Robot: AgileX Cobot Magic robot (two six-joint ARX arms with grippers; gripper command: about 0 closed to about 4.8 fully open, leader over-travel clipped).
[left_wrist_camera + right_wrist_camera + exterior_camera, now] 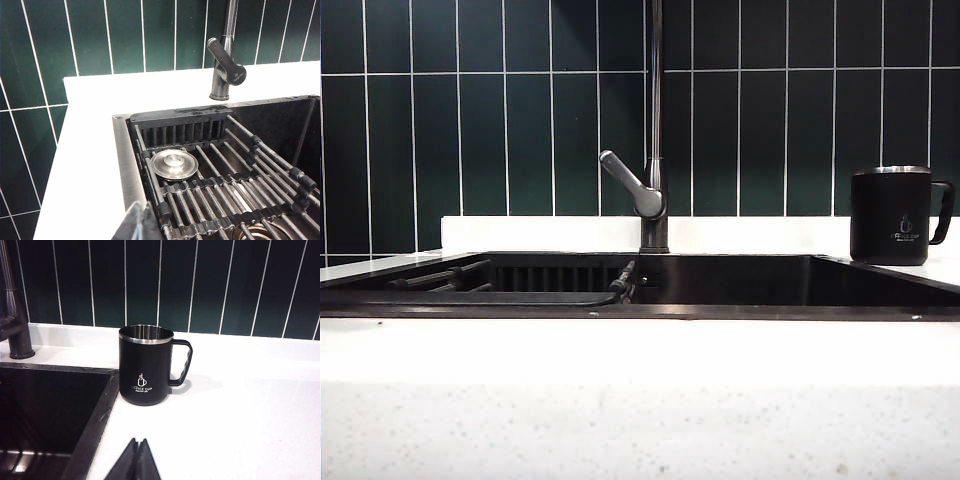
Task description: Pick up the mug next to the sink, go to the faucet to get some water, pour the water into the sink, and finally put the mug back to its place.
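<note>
The left pincer (pixel 139 222) is closed and empty, hanging above the sink's (pixel 125 165) rim beside the rack (pixel 225 190). The right pincer (pixel 136 462) is closed too, holding nothing, over the white counter (pixel 240 405) a little short of the mug (pixel 145 367). The mug stands upright on the counter just beside the sink, handle turned away from the basin. Dark green tiles (pixel 520 120) back the faucet (pixel 655 150). Neither arm appears in the exterior view, and the faucet's top is cut off.
</note>
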